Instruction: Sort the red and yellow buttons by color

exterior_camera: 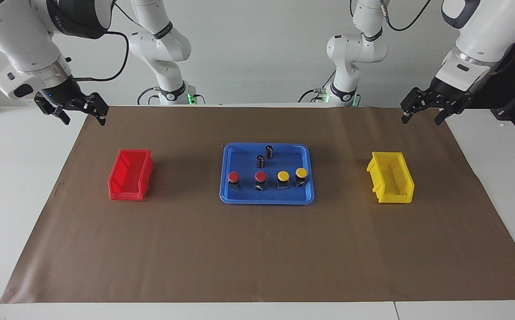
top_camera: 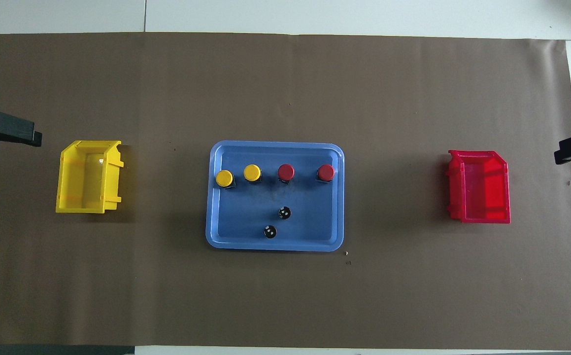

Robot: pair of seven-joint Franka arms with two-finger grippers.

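Two red buttons (exterior_camera: 233,179) (exterior_camera: 260,179) and two yellow buttons (exterior_camera: 283,178) (exterior_camera: 301,175) stand upright in one row on a blue tray (exterior_camera: 267,201) at the table's middle, on the tray's half farther from the robots. The yellow pair is toward the left arm's end. My right gripper (exterior_camera: 84,119) hangs open and empty near the middle of the paper's edge at its own end. My left gripper (exterior_camera: 421,119) hangs open and empty near the middle of the edge at its end. Both arms wait, well apart from the tray.
Two dark capless cylinders (exterior_camera: 269,152) (exterior_camera: 261,161) stand on the tray, nearer to the robots than the buttons. A red bin (exterior_camera: 130,174) sits toward the right arm's end, a yellow bin (exterior_camera: 391,177) toward the left arm's end. Brown paper (exterior_camera: 257,258) covers the table.
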